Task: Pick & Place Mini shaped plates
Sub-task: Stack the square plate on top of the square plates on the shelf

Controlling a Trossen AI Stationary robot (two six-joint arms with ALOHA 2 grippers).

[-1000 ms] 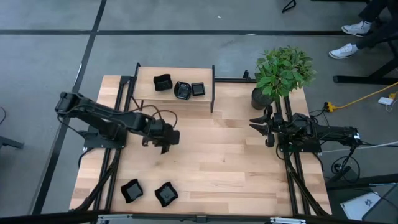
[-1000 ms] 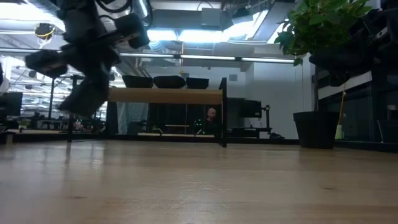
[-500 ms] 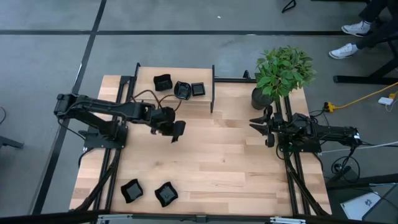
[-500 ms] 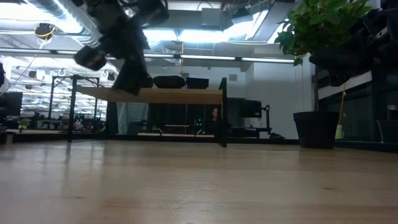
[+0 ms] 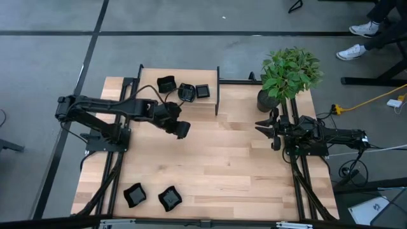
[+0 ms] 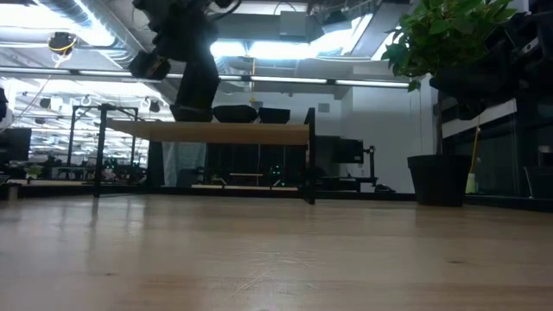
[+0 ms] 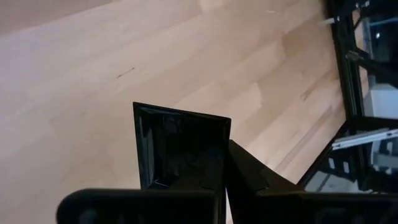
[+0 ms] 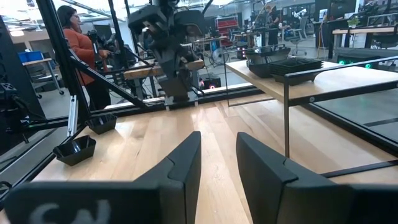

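My left gripper (image 5: 179,129) hangs above the table just in front of the wooden shelf (image 5: 149,102), shut on a square, glossy black mini plate (image 7: 180,146). Three more black plates (image 5: 186,91) rest on the shelf top. Two others (image 5: 134,194) (image 5: 170,198) lie flat on the table near its near edge. My right gripper (image 8: 217,162) waits open and level at the table's right side, with nothing between its fingers. My left gripper pinches the square plate by one rim edge (image 7: 219,163) between its two fingers, one finger (image 7: 252,173) showing beside that edge. The fingers slant down from the table's left. The plate is lifted clear of the table and stands out past the fingertips, on edge.
A potted plant (image 5: 287,73) stands at the far right corner. The shelf's dark posts (image 5: 217,89) rise at its ends. A person in an orange top (image 8: 74,37) stands beyond the table's left side. Bare wood (image 5: 222,165) fills the table's middle.
My left gripper has risen and gone toward the far edge and a little right, up to the shelf, rolling its wrist on the way. The square plate has stayed in its hold, clear of the table.
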